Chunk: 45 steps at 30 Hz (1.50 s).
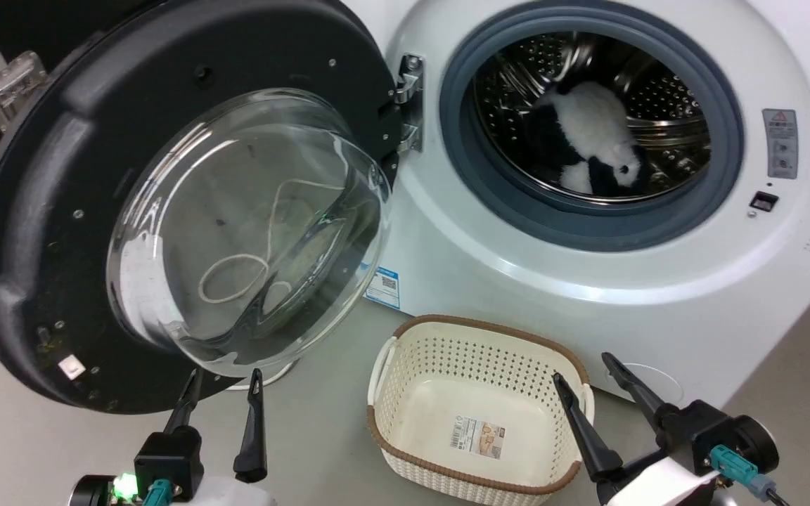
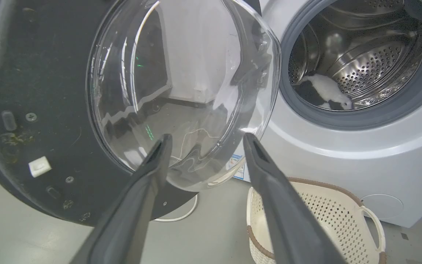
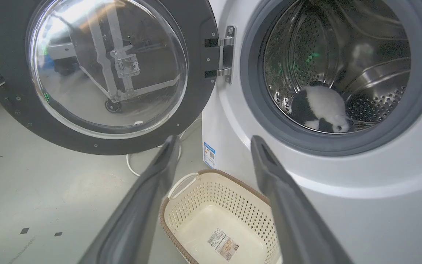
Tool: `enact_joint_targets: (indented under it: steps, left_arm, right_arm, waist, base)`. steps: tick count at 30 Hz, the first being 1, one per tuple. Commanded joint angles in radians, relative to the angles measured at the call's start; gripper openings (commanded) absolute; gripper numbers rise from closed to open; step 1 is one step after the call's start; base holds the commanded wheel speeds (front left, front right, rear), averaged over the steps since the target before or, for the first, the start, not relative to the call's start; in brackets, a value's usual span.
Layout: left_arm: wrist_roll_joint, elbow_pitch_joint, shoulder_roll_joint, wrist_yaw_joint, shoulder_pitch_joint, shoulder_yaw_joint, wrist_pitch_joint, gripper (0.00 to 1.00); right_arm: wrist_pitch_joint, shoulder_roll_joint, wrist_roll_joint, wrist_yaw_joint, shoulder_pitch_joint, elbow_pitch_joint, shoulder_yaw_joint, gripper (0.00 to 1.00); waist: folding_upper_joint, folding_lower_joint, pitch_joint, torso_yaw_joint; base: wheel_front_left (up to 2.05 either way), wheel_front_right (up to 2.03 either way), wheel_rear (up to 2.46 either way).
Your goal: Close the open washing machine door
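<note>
The washing machine door (image 1: 60, 211) stands swung wide open to the left, its black rim and bulging glass bowl (image 1: 250, 232) facing me, hinged at a metal bracket (image 1: 410, 105). The white washing machine (image 1: 588, 295) shows its steel drum and grey seal, with a black-and-white plush toy (image 1: 591, 140) inside. My left gripper (image 1: 226, 383) is open just below the door's lower rim; in the left wrist view the left gripper (image 2: 205, 141) points at the glass bowl (image 2: 181, 91). My right gripper (image 1: 584, 369) is open over the basket, away from the door (image 3: 196, 55).
A cream perforated laundry basket (image 1: 391, 365) with a brown rim sits empty on the grey floor before the machine. A white cable (image 2: 181, 216) lies on the floor under the door. A blue label (image 1: 384, 284) is low on the machine's front.
</note>
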Motion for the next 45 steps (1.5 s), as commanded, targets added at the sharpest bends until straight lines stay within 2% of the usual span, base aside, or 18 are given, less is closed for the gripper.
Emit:
enact_joint_targets:
  steps: [1, 16, 17, 18, 25, 27, 28, 30, 37, 42, 45]
  left_arm:
    - [-0.002, -0.005, 0.004, 0.006, 0.018, 0.002, -0.011, 1.0]
    - [-0.016, -0.019, 0.005, 0.01, 0.033, 0.008, -0.042, 1.0]
    - [-0.022, -0.022, 0.004, 0.008, 0.034, 0.009, -0.044, 0.36]
    - [-0.03, -0.031, 0.004, 0.002, 0.037, 0.01, -0.048, 0.0]
    - [-0.119, -0.124, -0.005, -0.015, 0.023, 0.08, -0.063, 0.0]
    - [-0.162, -0.133, -0.006, -0.037, 0.013, 0.105, -0.067, 0.0]
    - [-0.227, -0.124, 0.005, -0.069, -0.02, 0.142, -0.073, 0.0]
    - [-0.287, -0.121, 0.016, -0.078, -0.059, 0.18, -0.067, 0.0]
    - [-0.38, -0.069, 0.142, -0.08, -0.223, 0.283, 0.02, 0.0]
    - [-0.531, 0.038, 0.195, -0.054, -0.361, 0.407, 0.076, 0.0]
    - [-0.609, 0.129, 0.249, -0.038, -0.423, 0.484, 0.114, 0.0]
  right_arm:
    - [-0.01, -0.009, 0.012, 0.0, -0.013, 0.006, 0.008, 1.0]
    - [-0.041, -0.009, 0.034, 0.001, 0.006, 0.028, 0.028, 1.0]
    - [-0.044, -0.008, 0.039, 0.001, 0.009, 0.028, 0.029, 1.0]
    - [-0.048, -0.01, 0.04, 0.001, 0.014, 0.029, 0.034, 1.0]
    - [-0.062, -0.01, 0.041, 0.001, 0.042, 0.03, 0.036, 1.0]
    - [-0.066, -0.006, 0.04, 0.001, 0.054, 0.03, 0.037, 1.0]
    - [-0.073, -0.001, 0.036, 0.001, 0.075, 0.029, 0.037, 1.0]
    - [-0.077, -0.002, 0.031, 0.001, 0.082, 0.024, 0.039, 1.0]
    - [-0.092, -0.032, 0.039, 0.001, 0.069, 0.01, 0.046, 1.0]
    - [-0.102, -0.061, 0.051, 0.001, 0.057, 0.002, 0.051, 1.0]
    - [-0.108, -0.078, 0.06, 0.001, 0.047, 0.0, 0.054, 1.0]
  waist:
    - [0.0, 0.0, -0.001, 0.006]
    - [0.0, 0.0, -0.011, 0.062]
    - [0.0, 0.0, -0.011, 0.066]
    - [0.0, 0.0, -0.012, 0.074]
    - [0.0, 0.0, -0.014, 0.104]
    - [0.0, 0.0, -0.016, 0.11]
    - [0.0, 0.0, -0.016, 0.12]
    - [0.0, 0.0, -0.001, 0.117]
    - [0.0, 0.0, 0.061, 0.084]
    - [0.0, 0.0, 0.102, 0.059]
    - [0.0, 0.0, 0.123, 0.041]
  base:
    - [0.0, 0.0, 0.0]
    - [0.0, 0.0, 0.0]
    - [0.0, 0.0, 0.0]
    - [0.0, 0.0, 0.0]
    - [0.0, 0.0, 0.0]
    - [0.0, 0.0, 0.0]
    - [0.0, 0.0, 0.0]
    - [0.0, 0.0, 0.0]
    - [0.0, 0.0, 0.0]
    - [0.0, 0.0, 0.0]
    - [0.0, 0.0, 0.0]
